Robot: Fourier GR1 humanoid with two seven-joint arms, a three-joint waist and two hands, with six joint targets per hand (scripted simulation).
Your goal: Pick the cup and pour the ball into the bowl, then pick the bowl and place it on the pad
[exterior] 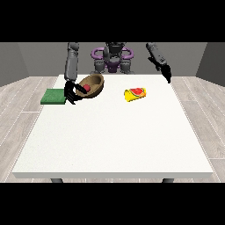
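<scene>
A: Where is the bowl [93, 85]?

B: Off the desk [114, 136], tilted with its open side towards the camera. The hand at the view's left [71, 92] has it by the rim nearest that hand, and the fingers [78, 89] look curled round that edge.

A: And the ball [87, 88]?

B: Red, inside the bowl, low on the side closest to those fingers.

A: The pad [54, 96]?

B: A green square lying flat at the desk's edge, just beyond the holding hand on the side away from the bowl. The hand's lower part sits right at the pad's near corner; I cannot tell whether they touch.

A: What about the cup [135, 94]?

B: Yellow with a red patch, lying on its side on the desk. It is well apart from the bowl, on the far side of it from the holding fingers, and between the two hands.

A: The other hand?

B: The hand at the view's right [166, 72] hangs above the back corner of the desk, away from the cup. It holds nothing, and its fingers point downward, seeming fairly straight.
</scene>
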